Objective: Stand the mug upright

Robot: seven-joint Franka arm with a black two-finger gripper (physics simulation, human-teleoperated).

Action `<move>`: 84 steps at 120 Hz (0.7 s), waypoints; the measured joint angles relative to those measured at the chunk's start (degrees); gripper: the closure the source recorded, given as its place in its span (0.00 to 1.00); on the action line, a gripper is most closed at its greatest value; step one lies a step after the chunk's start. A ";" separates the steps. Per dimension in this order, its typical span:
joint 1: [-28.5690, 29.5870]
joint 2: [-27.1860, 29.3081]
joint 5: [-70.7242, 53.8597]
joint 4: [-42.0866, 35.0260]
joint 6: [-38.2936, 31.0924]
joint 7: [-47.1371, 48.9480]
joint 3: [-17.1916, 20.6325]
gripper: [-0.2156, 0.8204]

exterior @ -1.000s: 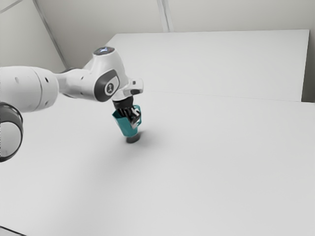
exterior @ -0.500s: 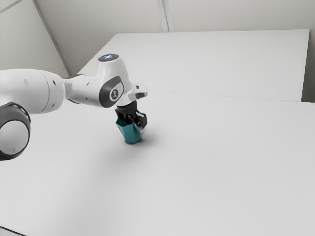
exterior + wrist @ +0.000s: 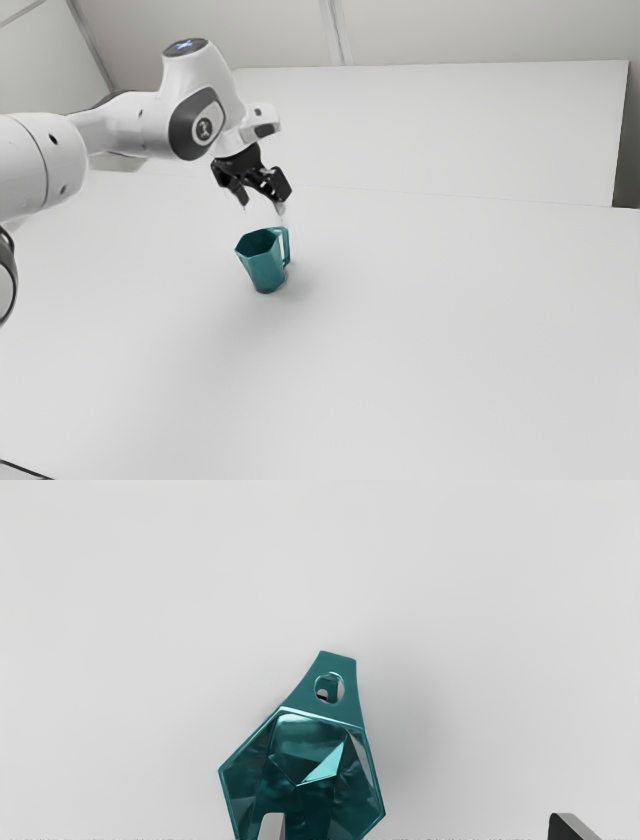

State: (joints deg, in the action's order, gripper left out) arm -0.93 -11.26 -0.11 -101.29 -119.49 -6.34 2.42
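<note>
- Exterior view: the teal faceted mug [image 3: 261, 264] is seen upright on the white table [image 3: 430, 320], below the two-finger gripper [image 3: 262, 206], fingers apart.
- Were the gripper lowered off-centre, the mug could be toppled by a fingertip.

A broad, smooth, pale grey bench [image 3: 430, 340] spreads across the exterior view under soft, diffuse light, with a blurry-edged shadow [image 3: 225, 325] on it. Beyond its thin far edge lies a flat, whitish, four-sided panel [image 3: 430, 125]; whether it stands upright or lies level cannot be told. Behind rises a plain off-white wall [image 3: 480, 30], crossed by a narrow, pale double strip [image 3: 337, 30] running down to the panel.
</note>
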 joint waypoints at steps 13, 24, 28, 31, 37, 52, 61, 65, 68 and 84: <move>0.21 -0.21 0.59 6.26 5.08 -0.76 -0.40 0.23; 0.33 -0.23 0.55 11.03 9.12 -1.52 -0.68 0.22; 0.32 -0.14 0.45 12.43 10.59 -1.76 -0.75 0.22; 0.31 -0.06 0.39 13.08 11.58 -1.93 -0.84 0.22; 0.37 0.07 0.29 13.74 13.36 -2.27 -0.98 0.22; 0.86 0.22 0.17 14.14 16.51 -2.99 -1.36 0.21; 0.98 0.24 0.19 14.16 17.64 -3.37 -1.54 0.21; 0.99 0.24 0.25 14.16 18.03 -3.52 -1.70 0.21; 1.02 0.24 0.30 14.16 18.28 -3.63 -1.77 0.21; 1.03 0.24 0.46 14.17 19.21 -4.13 -1.88 0.21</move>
State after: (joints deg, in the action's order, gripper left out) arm 0.10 -11.02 0.36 -87.12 -100.29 -10.47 0.54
